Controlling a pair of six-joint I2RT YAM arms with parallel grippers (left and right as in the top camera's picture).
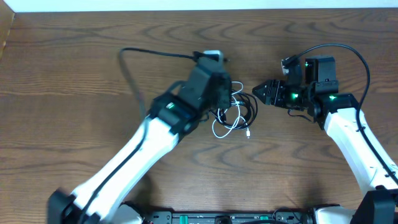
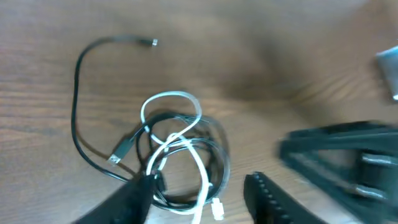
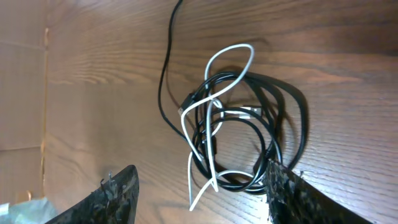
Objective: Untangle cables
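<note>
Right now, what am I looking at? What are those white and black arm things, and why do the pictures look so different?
Those are two robot arms at a wooden table. One picture looks down from above. The other two come from small cameras on each arm's wrist, so they look close and odd.

On the table lies a knot of thin cables: a white cable looped through black cables. One black end trails away from the pile.

Each arm ends in a two-finger pincer. The left gripper hangs over the knot, fingers apart. The right gripper waits beside it, also open. Neither one holds anything.
</note>
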